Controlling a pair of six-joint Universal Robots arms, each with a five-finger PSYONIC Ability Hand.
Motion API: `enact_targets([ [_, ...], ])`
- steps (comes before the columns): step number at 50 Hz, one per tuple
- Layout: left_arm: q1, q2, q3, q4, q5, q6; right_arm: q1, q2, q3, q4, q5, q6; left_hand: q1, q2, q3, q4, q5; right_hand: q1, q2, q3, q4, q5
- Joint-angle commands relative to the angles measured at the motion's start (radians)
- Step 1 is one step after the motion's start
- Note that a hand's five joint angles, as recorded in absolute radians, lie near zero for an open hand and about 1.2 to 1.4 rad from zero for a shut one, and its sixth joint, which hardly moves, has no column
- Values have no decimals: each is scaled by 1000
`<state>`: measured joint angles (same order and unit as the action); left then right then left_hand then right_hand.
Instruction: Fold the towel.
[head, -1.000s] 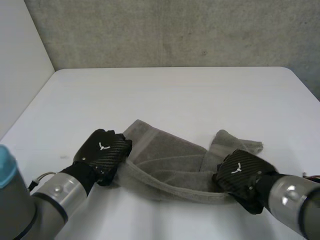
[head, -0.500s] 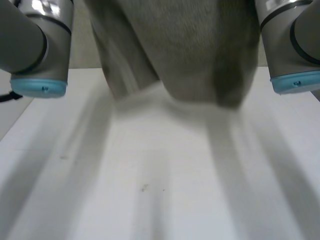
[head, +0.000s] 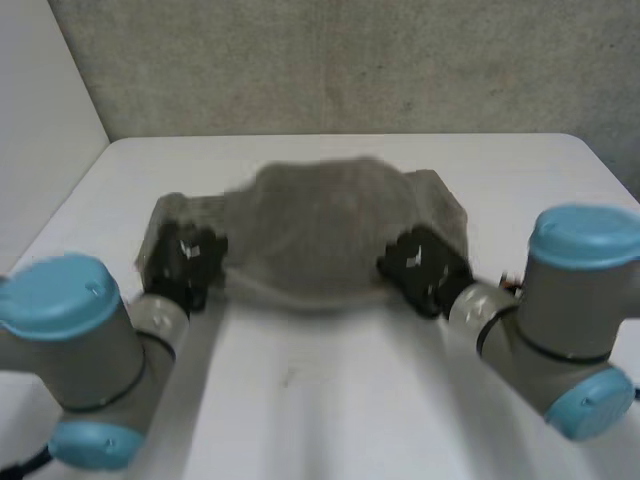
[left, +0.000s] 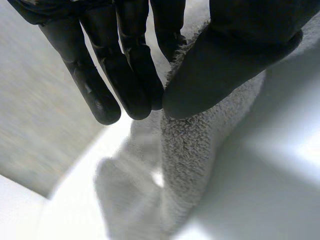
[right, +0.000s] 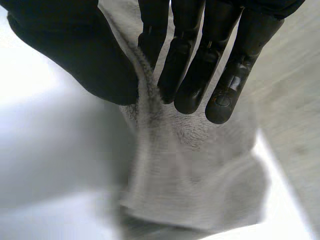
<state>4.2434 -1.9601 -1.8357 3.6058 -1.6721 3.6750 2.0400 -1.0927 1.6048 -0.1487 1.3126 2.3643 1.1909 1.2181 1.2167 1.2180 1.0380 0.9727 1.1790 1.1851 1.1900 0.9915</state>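
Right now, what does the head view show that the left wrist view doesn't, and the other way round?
Head view: the left arm and right arm, with the left hand at one end of the towel and the right hand at the other, the cloth spread wide between them.
Left wrist view: the grip itself, with the thumb pinching the towel's edge against the fingers and the rest trailing from the fingertips.
Shared: the left hand, the towel and the table.

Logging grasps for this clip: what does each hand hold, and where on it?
Both hold the towel: the left hand pinches one end between thumb and fingers, the right hand the other end.
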Motion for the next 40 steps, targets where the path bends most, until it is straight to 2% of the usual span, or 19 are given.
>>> enact_targets([
  [1,-6,-14,-86,-6,0,0,-8,37,24,32,5,118,205,178,180,178,184,424,217,211,206,230],
  [5,-20,41,-117,-6,3,0,-52,-15,27,35,4,318,205,178,180,178,184,424,217,211,206,230],
  [6,-20,41,-117,-6,3,0,-75,-33,32,35,2,387,205,178,180,178,184,297,90,84,79,103],
  [7,-23,56,-125,-6,5,0,-75,-33,32,35,2,388,205,178,180,178,184,295,89,83,78,102],
  [8,-26,67,-134,-4,5,0,-90,-44,37,35,2,444,205,178,180,178,184,112,-94,-100,-105,-81],
  [9,-26,67,-134,-4,5,0,-90,-44,37,35,2,444,205,178,180,178,184,110,-96,-102,-107,-83],
  [11,-26,87,-146,-4,5,0,-109,-55,43,37,4,534,205,178,180,178,184,-194,-400,-406,-411,-387],
  [12,-26,87,-146,-4,5,0,-109,-55,43,37,4,535,205,178,180,178,184,-195,-401,-407,-412,-388],
  [14,-26,110,-157,-2,5,0,-129,-61,55,40,4,587,205,178,180,178,184,-543,-749,-755,-760,-736],
  [23,-2,136,-148,14,2,0,-199,-105,118,46,-16,607,205,178,180,178,184,-580,-786,-792,-797,-773],
  [26,46,141,-140,25,2,2,-225,-147,144,46,-16,604,205,178,180,178,184,-565,-771,-777,-782,-758],
  [28,107,144,-143,54,5,8,-253,-170,165,49,-18,596,205,178,180,178,184,-541,-748,-754,-759,-735],
  [29,107,144,-143,54,5,8,-253,-170,165,49,-18,596,205,178,180,178,184,-541,-748,-754,-759,-735],
  [31,145,144,-143,86,5,11,-268,-177,179,57,-18,557,205,178,180,178,184,-515,-721,-727,-732,-708],
  [40,167,125,-135,174,5,13,-287,-185,207,78,-15,421,205,178,180,178,184,-415,-621,-627,-632,-608],
])
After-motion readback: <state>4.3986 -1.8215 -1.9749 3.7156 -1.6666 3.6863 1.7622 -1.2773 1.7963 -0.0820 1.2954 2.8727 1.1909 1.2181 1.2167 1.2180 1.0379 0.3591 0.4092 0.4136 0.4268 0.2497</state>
